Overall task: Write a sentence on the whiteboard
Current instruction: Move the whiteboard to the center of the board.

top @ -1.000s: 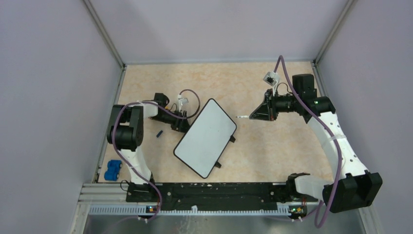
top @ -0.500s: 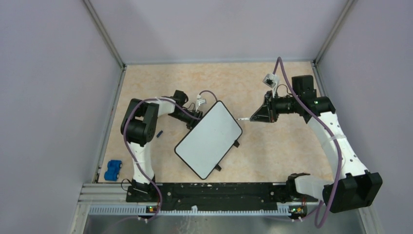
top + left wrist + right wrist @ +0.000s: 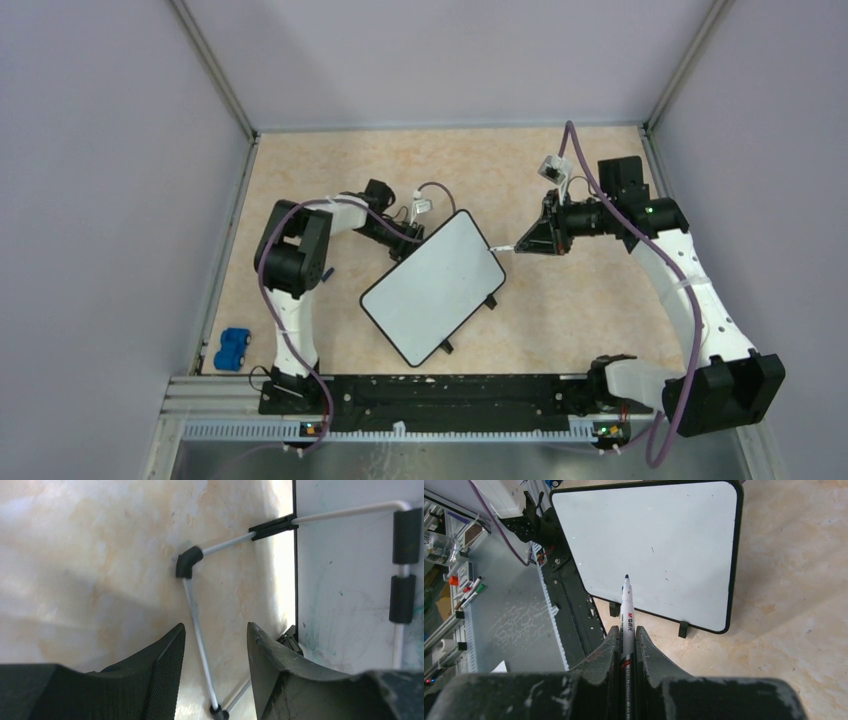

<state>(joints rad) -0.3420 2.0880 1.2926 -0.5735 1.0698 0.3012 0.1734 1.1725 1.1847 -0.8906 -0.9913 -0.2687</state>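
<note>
The whiteboard point(image 3: 432, 285) lies slanted in the middle of the table, its white face point(image 3: 649, 545) blank, so no sentence shows on it. At the board's upper left edge sits my left gripper point(image 3: 415, 228). In the left wrist view that gripper point(image 3: 216, 626) is open, with the thin wire stand point(image 3: 192, 605) on the board's back point(image 3: 350, 570) running between the fingers, untouched. My right gripper point(image 3: 627, 630) is shut on a white marker point(image 3: 626, 605). The marker's tip point(image 3: 497, 249) hovers at the board's upper right corner.
A small blue object point(image 3: 232, 349) lies near the left wall by the front rail point(image 3: 450, 390). Two black feet point(image 3: 490, 300) stick out from the board's right edge. Grey walls close the table in on three sides.
My left gripper has swung right, and the board's upper end has shifted right and turned toward the marker. The right gripper has edged slightly left and down.
</note>
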